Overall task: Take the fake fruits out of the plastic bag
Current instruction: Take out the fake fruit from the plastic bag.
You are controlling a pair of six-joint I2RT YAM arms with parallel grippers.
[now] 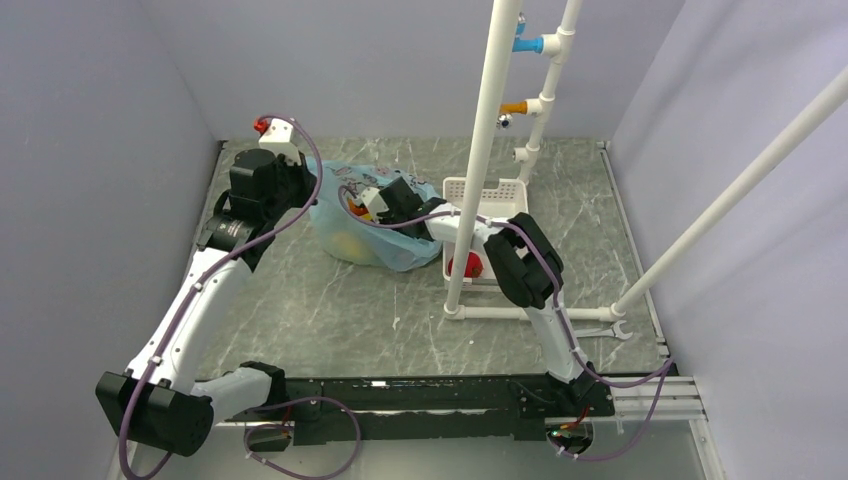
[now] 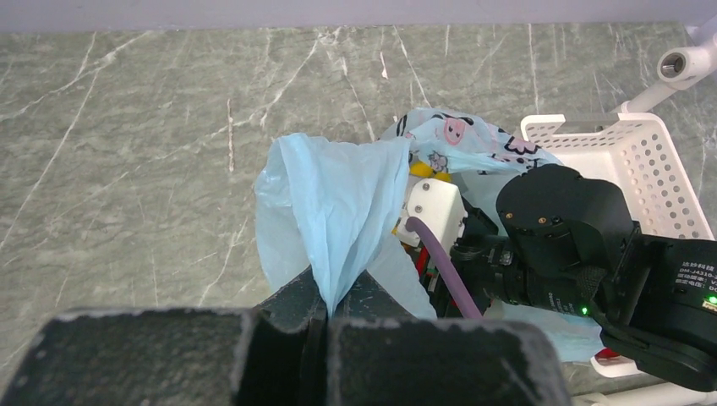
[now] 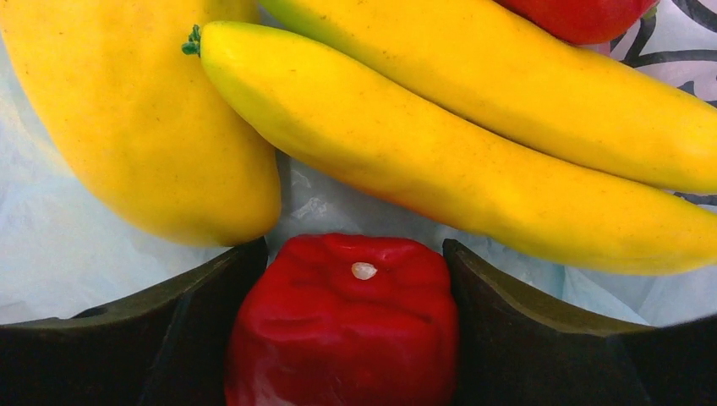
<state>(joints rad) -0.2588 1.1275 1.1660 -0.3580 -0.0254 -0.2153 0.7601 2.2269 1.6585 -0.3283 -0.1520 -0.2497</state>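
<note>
Now the bag [image 1: 372,240] lies on the table [image 1: 330,320], far of the middle and just left of the basket [image 1: 487,190]. The left arm [image 1: 215,270] comes to the bag's left rim. In the left wrist view its jaws are closed on a fold of the thin blue plastic, which stands up from them in a peak. The bag's mouth gapes to the right of that fold.

The right arm [image 1: 520,260] crosses the basket's left side, and its jaws are down inside the bag's mouth. In the right wrist view a red piece [image 3: 342,330] sits squarely between the right jaws. A finger [image 3: 169,338] presses each flank, so they grip it.

Just beyond the jaws two bananas [image 3: 473,169] lie slanting side by side, the nearer one just past the red piece. A fat yellow piece [image 3: 144,127] lies to their left, close beside the left finger's tip. A second red piece [image 3: 583,13] shows at the top right edge. All of these rest on the bag's pale plastic.

In the top view a red thing [image 1: 465,265] shows at the basket's near end, partly hidden by a white pipe [image 1: 480,150].
</note>
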